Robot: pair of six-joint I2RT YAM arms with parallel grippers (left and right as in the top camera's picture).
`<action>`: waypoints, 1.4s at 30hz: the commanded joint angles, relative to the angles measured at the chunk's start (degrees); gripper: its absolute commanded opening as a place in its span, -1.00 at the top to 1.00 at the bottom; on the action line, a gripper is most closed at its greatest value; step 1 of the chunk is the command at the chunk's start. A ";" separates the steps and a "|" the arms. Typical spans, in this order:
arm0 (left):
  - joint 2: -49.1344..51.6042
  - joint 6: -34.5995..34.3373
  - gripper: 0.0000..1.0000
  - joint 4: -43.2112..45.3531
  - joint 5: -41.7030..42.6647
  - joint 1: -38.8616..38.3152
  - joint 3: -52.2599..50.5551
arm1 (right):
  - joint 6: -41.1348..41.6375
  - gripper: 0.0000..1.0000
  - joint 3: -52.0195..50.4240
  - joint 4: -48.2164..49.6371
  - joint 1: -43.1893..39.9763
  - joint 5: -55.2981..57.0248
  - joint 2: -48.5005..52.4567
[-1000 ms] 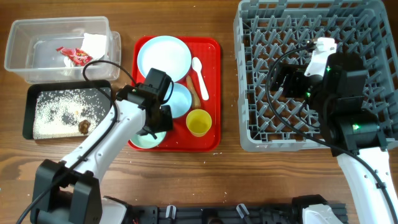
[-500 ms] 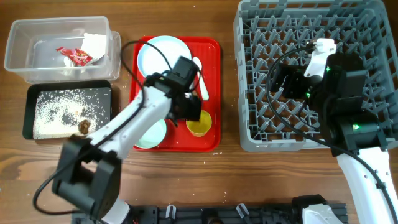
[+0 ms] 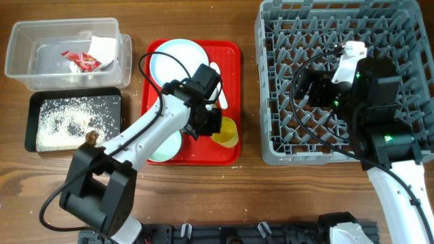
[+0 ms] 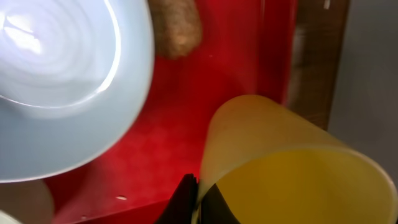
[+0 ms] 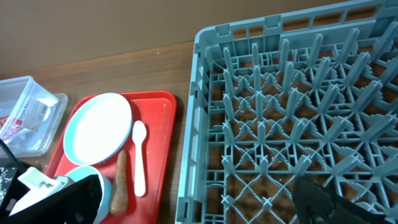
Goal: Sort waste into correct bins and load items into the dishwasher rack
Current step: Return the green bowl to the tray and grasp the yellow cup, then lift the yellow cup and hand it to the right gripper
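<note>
My left gripper (image 3: pixel 209 123) (image 4: pixel 196 186) is shut on the rim of the small yellow cup (image 3: pixel 227 133) (image 4: pixel 292 168), which tilts over the red tray's right side. The pale blue bowl (image 4: pixel 62 81) lies just to its left, and the brown stick's end (image 4: pixel 177 28) shows beyond it. The pale blue plate (image 3: pixel 178 61), white spoon (image 3: pixel 217 85) and mint green bowl (image 3: pixel 166 146) rest on the tray. My right gripper (image 3: pixel 308 88) (image 5: pixel 199 205) hangs open above the grey dishwasher rack (image 3: pixel 339 41) (image 5: pixel 298 112), holding nothing.
The red serving tray (image 3: pixel 232 54) sits mid-table. At the left, a clear tub (image 3: pixel 27 64) holds the red wrapper (image 3: pixel 81 59) and white napkin (image 3: pixel 103 46). Below it a black tray (image 3: pixel 32 129) holds rice and a brown lump (image 3: pixel 91 137).
My left gripper went from open to shut on the yellow cup's rim. The cup has tipped and shifted slightly right. The right arm has not moved.
</note>
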 commanded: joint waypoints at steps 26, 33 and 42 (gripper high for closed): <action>-2.12 -1.62 0.92 7.39 75.41 25.88 3.45 | -2.64 -0.88 0.52 30.45 1.16 -68.74 21.14; -2.12 -2.25 0.92 7.63 75.25 25.75 3.45 | -4.52 -0.88 0.24 30.38 5.46 -65.20 21.20; -2.12 -2.21 0.92 7.85 75.30 24.81 3.45 | -5.20 -0.79 0.24 31.56 10.14 -60.19 21.66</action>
